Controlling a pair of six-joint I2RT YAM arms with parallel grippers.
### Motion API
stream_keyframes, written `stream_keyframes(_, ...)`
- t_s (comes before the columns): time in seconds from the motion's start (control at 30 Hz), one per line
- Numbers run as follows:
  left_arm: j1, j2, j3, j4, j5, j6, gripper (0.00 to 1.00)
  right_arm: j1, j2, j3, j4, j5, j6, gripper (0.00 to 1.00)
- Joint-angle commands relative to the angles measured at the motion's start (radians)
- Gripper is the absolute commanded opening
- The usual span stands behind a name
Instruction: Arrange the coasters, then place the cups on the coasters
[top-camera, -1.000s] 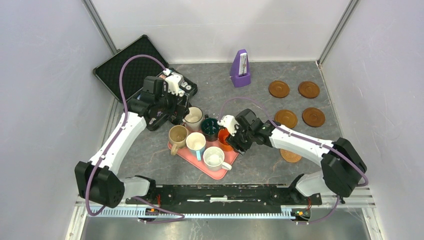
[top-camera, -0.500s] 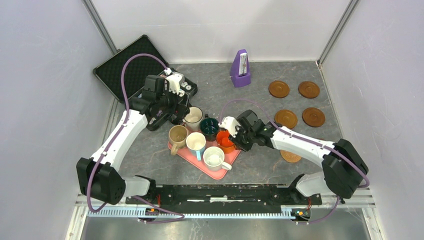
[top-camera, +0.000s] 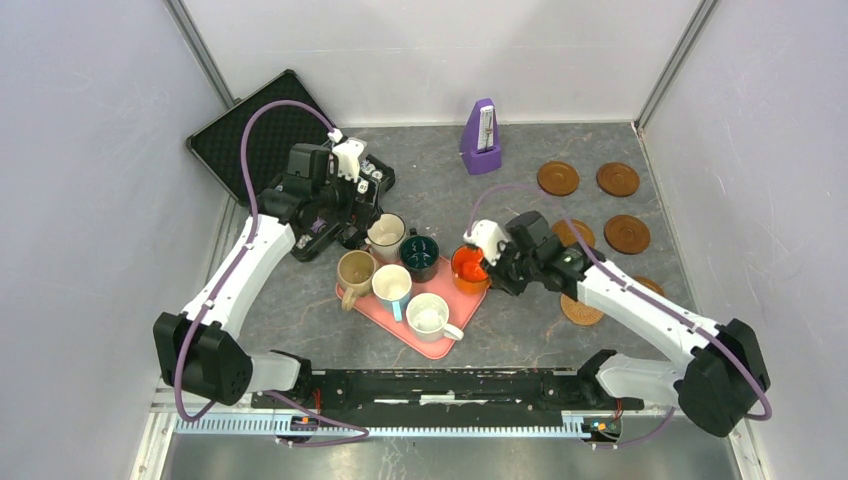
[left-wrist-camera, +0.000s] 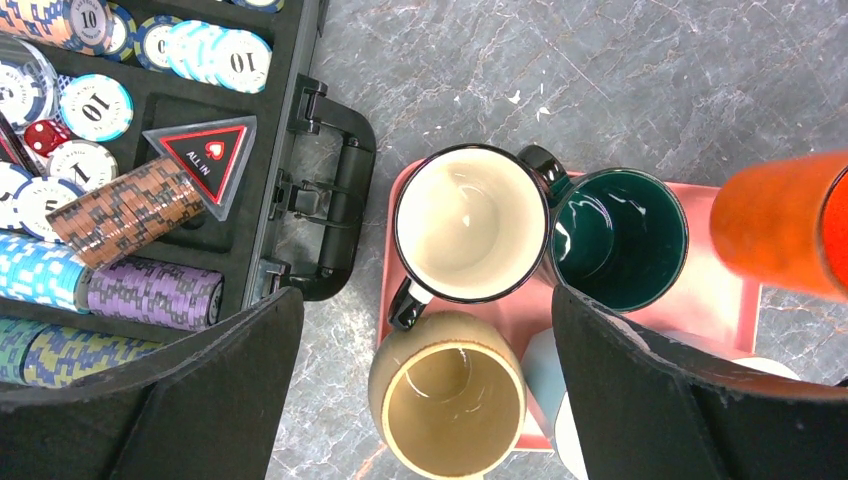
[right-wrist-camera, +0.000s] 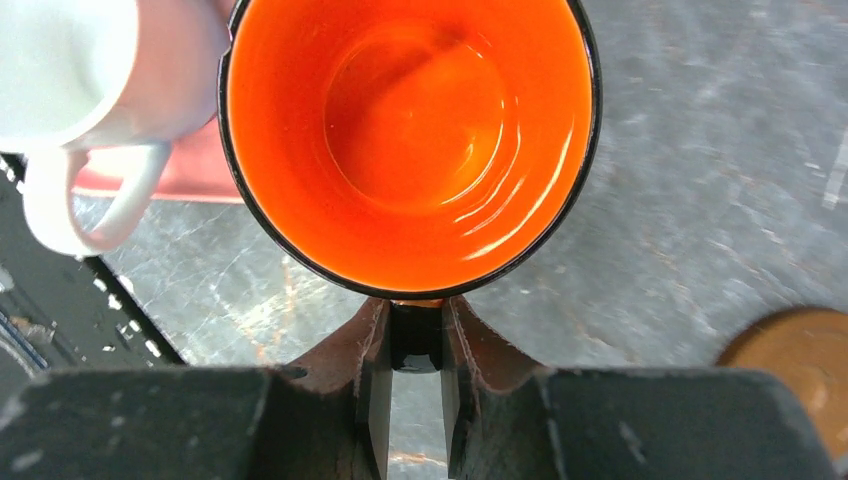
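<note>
My right gripper (top-camera: 492, 266) (right-wrist-camera: 415, 335) is shut on the black handle of the orange cup (top-camera: 468, 268) (right-wrist-camera: 410, 140), held upright over the pink tray's (top-camera: 441, 348) right edge. On the tray stand the dark-rimmed white cup (top-camera: 386, 232) (left-wrist-camera: 470, 222), the teal cup (top-camera: 420, 252) (left-wrist-camera: 618, 236), the tan cup (top-camera: 355, 270) (left-wrist-camera: 450, 405), the light blue cup (top-camera: 392, 283) and the plain white cup (top-camera: 428, 315). My left gripper (top-camera: 343, 220) (left-wrist-camera: 425, 300) hangs open above the tan and dark-rimmed cups. Several brown coasters (top-camera: 558, 178) lie at the right; the right arm partly hides two.
An open black case of poker chips (top-camera: 262, 135) (left-wrist-camera: 120, 200) lies at the back left, just short of the tray's corner. A purple metronome (top-camera: 482, 138) stands at the back middle. A tan coaster (top-camera: 580, 311) lies under the right forearm. Walls close in both sides.
The right gripper has shut on the orange cup's handle and lifted the cup a little, moving it slightly right. The left arm has barely moved.
</note>
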Motion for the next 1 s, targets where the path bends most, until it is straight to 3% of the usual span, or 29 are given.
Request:
stream_keyframes(0.0,0.003,0.010,0.050,0.025,0.013,-0.003,1.00,-0.126,-0.056,0.138,0.035,-0.037,-0.017,0.00)
stream_keyframes(0.27,0.004,0.050,0.126,0.024,-0.052,-0.013,1.00,-0.454,0.040,0.336,0.004,-0.027,-0.004,0.00)
stream_keyframes(0.53,0.004,0.134,0.231,-0.050,-0.067,-0.025,1.00,-0.855,0.313,0.606,-0.027,-0.087,-0.080,0.00)
stream_keyframes(0.8,0.016,0.196,0.282,-0.097,-0.097,-0.027,1.00,-1.042,0.575,0.827,0.022,-0.062,-0.113,0.00)
stream_keyframes(0.97,0.026,0.219,0.297,-0.103,-0.084,-0.033,1.00,-1.060,0.662,0.851,0.099,-0.062,-0.145,0.00)
